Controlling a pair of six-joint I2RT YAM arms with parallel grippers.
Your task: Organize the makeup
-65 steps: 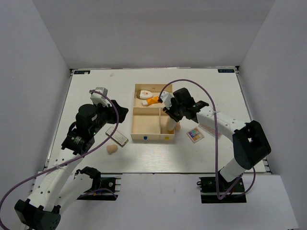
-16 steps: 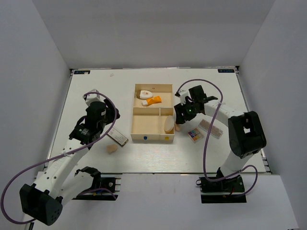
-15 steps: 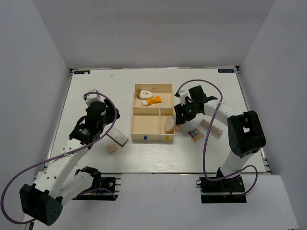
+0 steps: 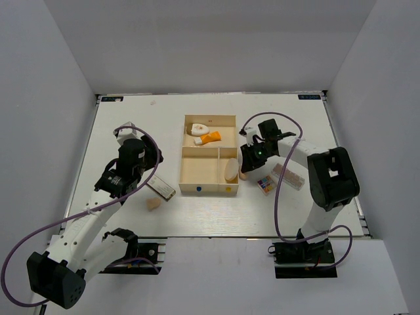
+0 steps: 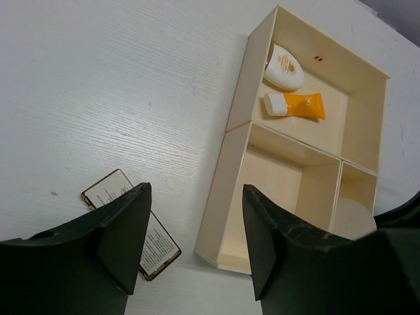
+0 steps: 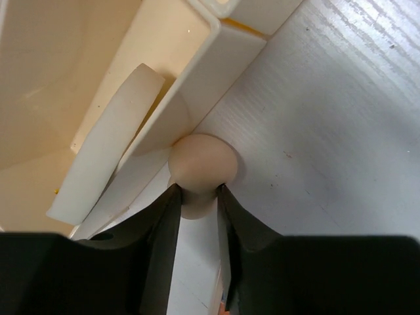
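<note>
My right gripper (image 4: pixel 245 168) is low on the table just right of the wooden box (image 4: pixel 188 172), shut on a beige egg-shaped sponge (image 6: pixel 202 164) that touches the box's outer wall. The round cream puff (image 6: pixel 105 164) leans in the near right compartment. The white teardrop piece (image 4: pixel 196 128) and orange tube (image 4: pixel 210 138) lie in the far compartment. My left gripper (image 5: pixel 193 243) is open and empty, held above a flat palette (image 5: pixel 131 223) left of the box. A second beige sponge (image 4: pixel 153 205) lies near that palette.
A multicoloured palette (image 4: pixel 266 184) and another flat palette (image 4: pixel 291 176) lie right of the box, close to my right arm. The box's near left compartment (image 5: pixel 275 177) holds nothing. White walls enclose the table on three sides.
My right gripper left the puff in the near right compartment, moved out to the box's right side and closed on the beige sponge. My left arm drew back to the left.
</note>
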